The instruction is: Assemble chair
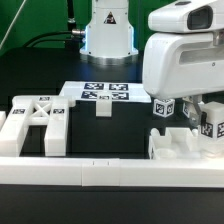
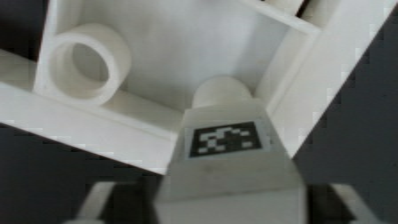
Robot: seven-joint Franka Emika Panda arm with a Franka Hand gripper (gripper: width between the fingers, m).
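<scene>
The X-braced panel (image 1: pixel 38 120) lies near the marker board (image 1: pixel 100 93), toward the exterior view's left. I'd guess it is set aside there until I need it. Well to the board's other side, toward the exterior view's right, sits a white chair part with a round socket (image 2: pixel 178 50). A tagged blocky leg (image 2: pixel 222 125) points at it from between the fingers of the gripper (image 2: pixel 221 203), probably for seating there. The jaws flank the leg closely, and they are clamped on it.

We see the marker board (image 1: pixel 105 93) flat on the black surface (image 1: pixel 40 85), and a long white rail (image 1: pixel 100 175) along its front edge.
</scene>
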